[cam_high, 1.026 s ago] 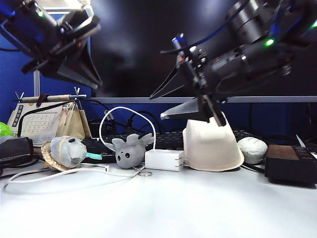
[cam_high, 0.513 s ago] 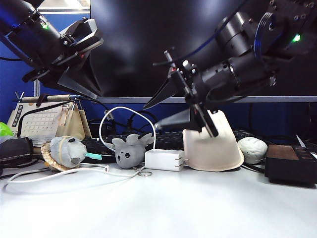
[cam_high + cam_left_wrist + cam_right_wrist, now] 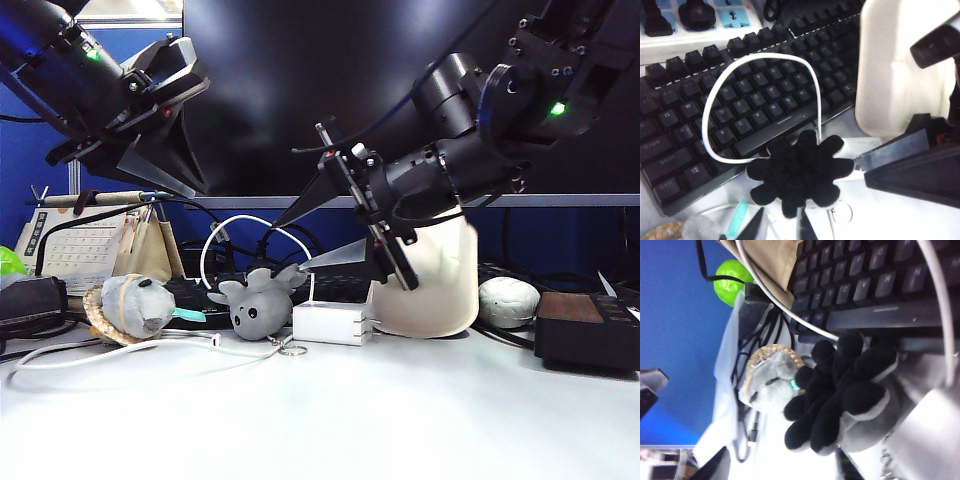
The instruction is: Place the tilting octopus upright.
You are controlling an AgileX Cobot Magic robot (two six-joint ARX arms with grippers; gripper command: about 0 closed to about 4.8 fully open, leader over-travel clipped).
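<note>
Right gripper (image 3: 300, 235) lowered toward octopus (image 3: 255, 304); left gripper (image 3: 165, 150) lowered slightly.

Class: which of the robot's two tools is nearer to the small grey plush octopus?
Right. The right tool hangs open just above and beside the octopus, its lower fingertip almost at the legs. The left tool is open, high up to the octopus's left.

Right gripper (image 3: 305, 232) hangs with jaws spread just above the tilting octopus (image 3: 256, 304), open air between them. Below and just beside its lower finger sits the white adapter (image 3: 328, 323); the cream cup (image 3: 432, 285) crowds behind the wrist. A white cable (image 3: 254, 225) loops right by the fingertips. Left gripper (image 3: 160, 150), jaws apart, is high, with free room beneath down to the keyboard (image 3: 730, 100).
</note>
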